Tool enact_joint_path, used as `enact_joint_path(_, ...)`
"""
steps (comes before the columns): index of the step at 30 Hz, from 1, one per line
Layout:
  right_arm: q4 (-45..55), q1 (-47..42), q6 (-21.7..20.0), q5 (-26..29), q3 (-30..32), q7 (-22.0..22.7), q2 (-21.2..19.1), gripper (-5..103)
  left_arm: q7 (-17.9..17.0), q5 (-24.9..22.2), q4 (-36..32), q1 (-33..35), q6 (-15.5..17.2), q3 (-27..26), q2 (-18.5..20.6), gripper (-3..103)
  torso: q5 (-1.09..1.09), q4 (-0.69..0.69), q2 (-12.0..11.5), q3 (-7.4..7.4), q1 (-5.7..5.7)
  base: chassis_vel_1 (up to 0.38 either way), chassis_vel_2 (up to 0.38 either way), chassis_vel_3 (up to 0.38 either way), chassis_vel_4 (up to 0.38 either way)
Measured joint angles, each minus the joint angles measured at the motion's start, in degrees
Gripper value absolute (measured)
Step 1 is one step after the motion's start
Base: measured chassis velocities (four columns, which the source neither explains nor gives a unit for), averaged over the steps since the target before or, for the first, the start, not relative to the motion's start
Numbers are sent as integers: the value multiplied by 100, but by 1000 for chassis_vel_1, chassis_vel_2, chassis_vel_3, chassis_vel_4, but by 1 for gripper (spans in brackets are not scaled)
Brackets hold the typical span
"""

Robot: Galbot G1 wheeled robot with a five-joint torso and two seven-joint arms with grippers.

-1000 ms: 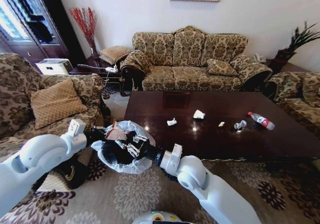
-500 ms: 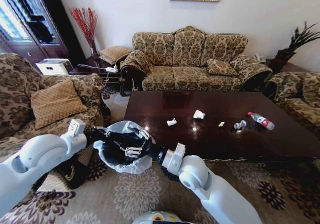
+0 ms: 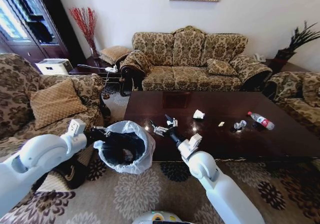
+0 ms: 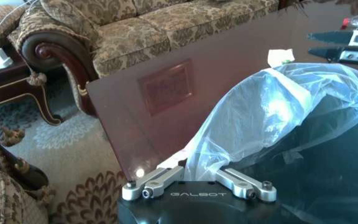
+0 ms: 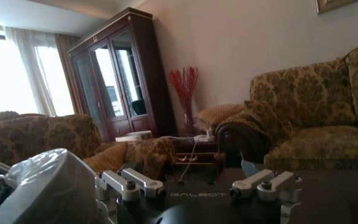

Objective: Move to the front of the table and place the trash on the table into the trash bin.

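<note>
My left gripper (image 3: 98, 134) is shut on the rim of the trash bin (image 3: 122, 148), a dark round bin lined with a translucent white bag, and holds it beside the table's near left corner. In the left wrist view the bag (image 4: 272, 102) sits pinched in that gripper (image 4: 199, 176). My right gripper (image 3: 163, 124) hovers open and holding nothing over the near left part of the glossy brown table (image 3: 260, 144). Trash lies on the table: a white paper wad (image 3: 199, 114), a tiny scrap (image 3: 221, 124), a crumpled piece (image 3: 240, 125) and a clear bottle with a red label (image 3: 261, 120). Another white wad (image 4: 280, 57) lies close to the right fingers.
A patterned sofa (image 3: 190, 59) stands behind the table, armchairs (image 3: 45, 99) flank it on the left and on the right (image 3: 300, 96). A side table with cables (image 3: 100, 69) sits at the back left. Floral carpet (image 3: 135, 194) lies in front of the table.
One second ago my right gripper held a wrapper over the bin, then reached into it. Now it is open and has swung right and up over the table edge. The left arm kept still.
</note>
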Motion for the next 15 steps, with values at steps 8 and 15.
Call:
enact_joint_path(8,-1149,395,349,-239,-95,465,432,100,0,0,0,0,0,0,0,0,2,0,0,0,0,-82,-73,89,70)
enact_joint_path(15,-3075,1228,446,-439,-125,875,1306,100,4,-1,-2,0,0,0,0,0,-2,-2,-1,2,2,-52,-43,31,20)
